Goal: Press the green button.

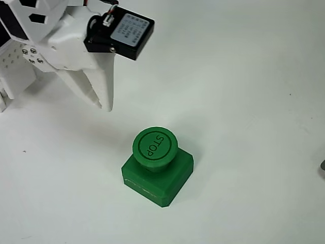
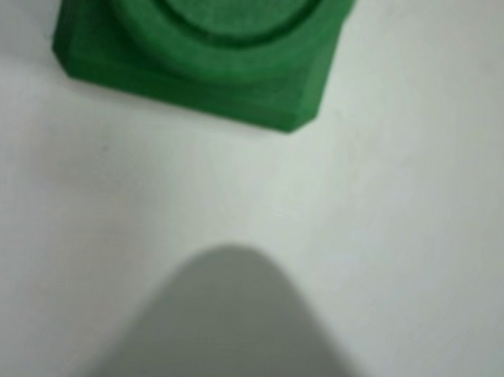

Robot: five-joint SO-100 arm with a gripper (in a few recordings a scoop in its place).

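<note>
The green button (image 1: 155, 147) stands on the white table, its round cap engraved "STOP" on a square chamfered base (image 1: 167, 185). In the overhead view my white gripper (image 1: 105, 105) hangs up and to the left of it, about a cap's width from the cap, touching nothing. Its two fingers taper together to one tip and hold nothing, so it is shut. In the wrist view the button (image 2: 209, 43) fills the top, blurred and cut off by the upper edge. A blurred grey fingertip (image 2: 228, 322) rises from the bottom edge, well short of the base.
The white table (image 1: 244, 76) spreads bare around the button on all sides. A small dark object (image 1: 323, 168) pokes in at the right edge of the overhead view. My arm's white body and black motor (image 1: 119, 30) occupy the upper left corner.
</note>
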